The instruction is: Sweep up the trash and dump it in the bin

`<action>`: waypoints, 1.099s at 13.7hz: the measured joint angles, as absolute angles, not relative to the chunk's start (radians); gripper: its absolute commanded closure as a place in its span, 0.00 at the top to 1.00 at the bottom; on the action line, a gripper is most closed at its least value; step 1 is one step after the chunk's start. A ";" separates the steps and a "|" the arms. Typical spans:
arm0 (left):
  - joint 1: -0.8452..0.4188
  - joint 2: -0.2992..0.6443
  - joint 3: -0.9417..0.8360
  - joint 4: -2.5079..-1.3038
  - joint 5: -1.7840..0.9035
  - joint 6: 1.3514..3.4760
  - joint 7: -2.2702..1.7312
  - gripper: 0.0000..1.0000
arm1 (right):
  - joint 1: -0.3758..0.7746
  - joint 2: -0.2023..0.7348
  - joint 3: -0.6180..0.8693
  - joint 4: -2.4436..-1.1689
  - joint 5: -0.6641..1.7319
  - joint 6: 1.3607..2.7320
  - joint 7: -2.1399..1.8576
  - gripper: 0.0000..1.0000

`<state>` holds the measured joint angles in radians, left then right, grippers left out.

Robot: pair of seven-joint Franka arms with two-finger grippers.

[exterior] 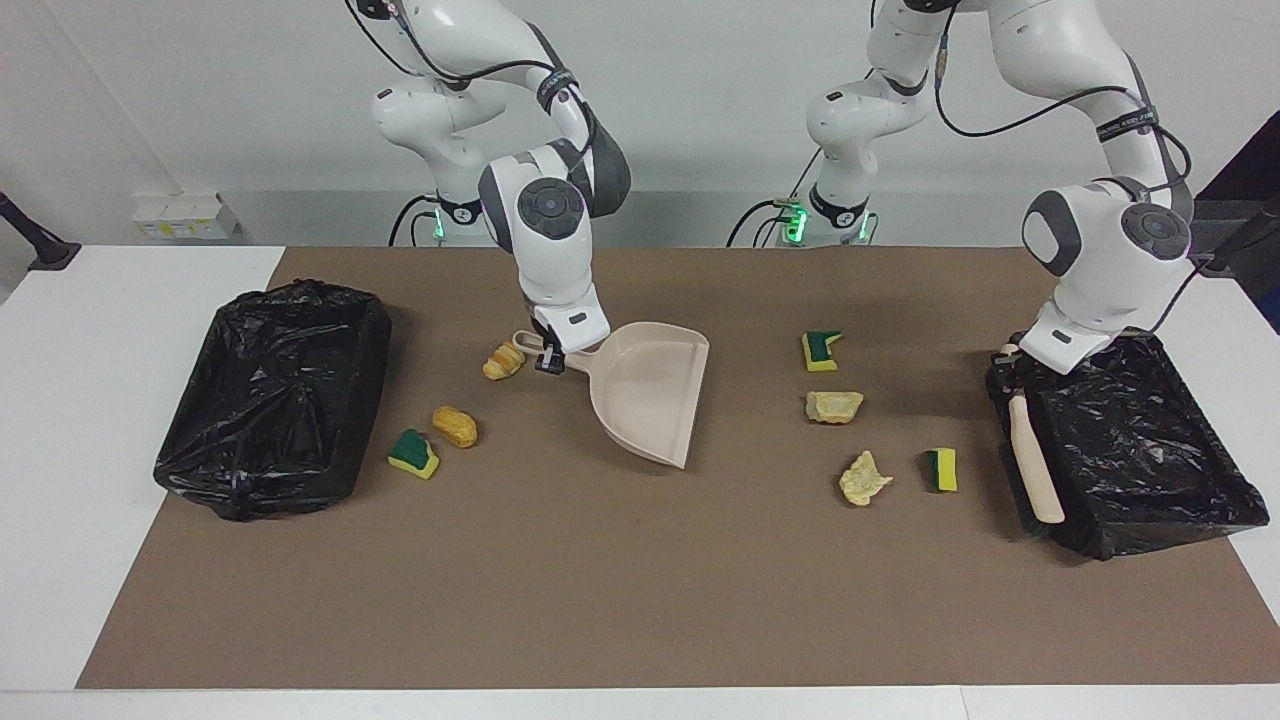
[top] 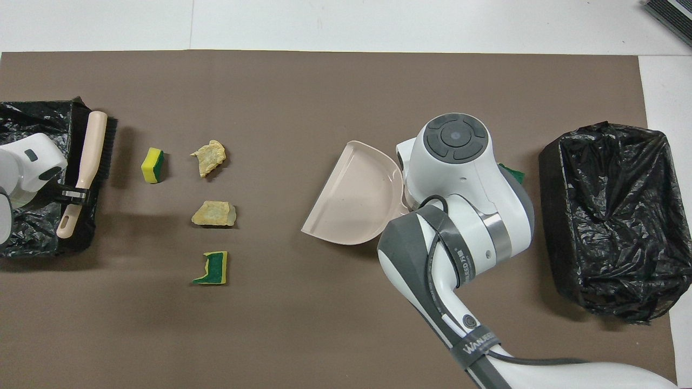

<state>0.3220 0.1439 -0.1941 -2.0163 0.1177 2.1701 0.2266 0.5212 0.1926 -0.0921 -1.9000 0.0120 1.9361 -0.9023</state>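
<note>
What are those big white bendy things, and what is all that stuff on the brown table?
They are two robot arms. Each ends in a gripper, a hand with two fingers. One picture looks at the robots from across the table; the other looks down from above them.

The right gripper is shut on the handle of a beige dustpan, near the middle of the table. The left gripper is shut on a brush, beside a black bin at its end. Another black bin sits at the right arm's end.

Seven bits of trash lie on the brown mat: sponge pieces and bread-like lumps. The dustpan is empty.
</note>
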 measured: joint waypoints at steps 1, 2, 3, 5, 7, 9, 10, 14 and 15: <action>0.325 0.147 -0.193 -2.016 0.118 2.170 0.227 0.00 | 0.522 0.179 -0.092 -1.925 0.011 1.950 -0.914 0.00; 0.329 0.149 -0.192 -2.016 0.119 2.170 0.227 0.00 | 0.525 0.168 -0.092 -1.939 0.010 1.962 -0.921 0.00; 0.333 0.151 -0.192 -2.016 0.120 2.171 0.227 0.00 | 0.528 0.161 -0.091 -1.947 0.010 1.975 -0.929 0.00; 0.334 0.155 -0.193 -2.016 0.120 2.171 0.226 0.00 | 0.536 0.157 -0.090 -1.955 0.009 2.003 -0.944 0.00; 0.334 0.163 -0.193 -2.016 0.120 2.171 0.223 0.00 | 0.556 0.158 -0.089 -1.974 0.006 2.054 -0.974 0.00; 0.333 0.166 -0.199 -2.017 0.120 2.170 0.207 0.00 | 0.578 0.161 -0.088 -1.995 -0.020 2.082 -0.974 0.00; 0.331 0.167 -0.203 -2.022 0.120 2.169 0.186 0.00 | 0.587 0.163 -0.088 -2.001 -0.033 2.086 -0.974 0.00; 0.271 0.169 -0.211 -2.044 0.120 2.167 0.064 0.00 | 0.594 0.163 -0.088 -2.008 -0.049 2.086 -0.974 0.00; 0.248 0.169 -0.212 -2.044 0.121 2.166 0.030 0.00 | 0.597 0.165 -0.088 -2.011 -0.068 2.087 -0.974 0.00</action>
<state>0.2480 0.1688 -0.2124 -2.0444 0.1210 2.1662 0.0302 0.5972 0.1650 -0.0883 -2.0115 -0.0684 2.0870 -0.9742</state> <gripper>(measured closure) 0.731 0.665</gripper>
